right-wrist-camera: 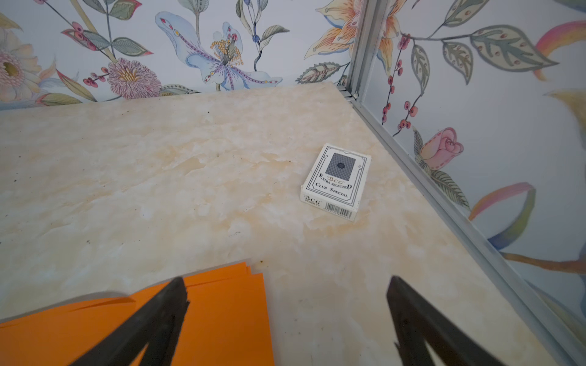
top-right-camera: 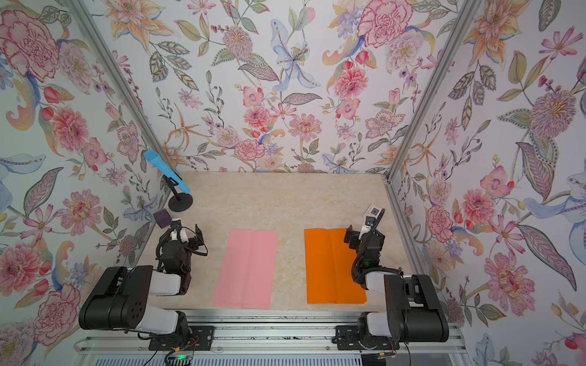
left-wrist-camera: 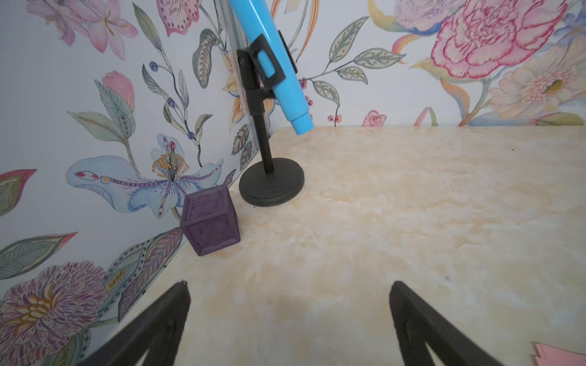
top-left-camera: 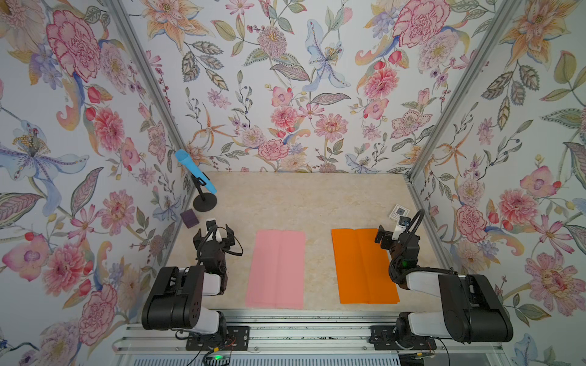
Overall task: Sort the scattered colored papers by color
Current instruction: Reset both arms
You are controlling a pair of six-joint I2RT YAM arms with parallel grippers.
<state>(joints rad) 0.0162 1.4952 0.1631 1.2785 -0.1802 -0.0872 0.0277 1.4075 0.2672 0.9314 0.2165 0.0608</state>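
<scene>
Floral-papered walls [top-left-camera: 285,79] close in three sides of a cream, marble-patterned counter [top-left-camera: 301,202], and a metal rail [top-left-camera: 285,336] runs along its near edge. The two arms are bolted to that rail, the left arm [top-left-camera: 177,298] and the right arm [top-left-camera: 469,304], each folded back at its own side of the counter.

Between them the colored papers lie flat in two separate piles with bare counter between. The pink papers [top-left-camera: 276,269] are on the left arm's side and the orange papers [top-left-camera: 361,269] on the right arm's side. Both piles run lengthwise from the near edge toward the back wall and show long fold creases. In the right wrist view the orange sheets' edges are slightly staggered at the corner.

The left tool [left-wrist-camera: 288,283] has its jaws wide apart and holds nothing, over bare counter just beside the pink pile. The right tool [right-wrist-camera: 287,278] is likewise spread and empty. One of its fingers [right-wrist-camera: 152,317] stands over the far corner of the orange pile; whether it touches the paper I cannot tell.

In the far left corner a blue tube [top-left-camera: 195,172] is clipped at a slant in a black stand [top-left-camera: 205,202]. A purple block [top-left-camera: 189,218] sits near the stand, against the left wall. A white card box [right-wrist-camera: 336,180] lies flat near the right wall, beyond the orange pile.
</scene>
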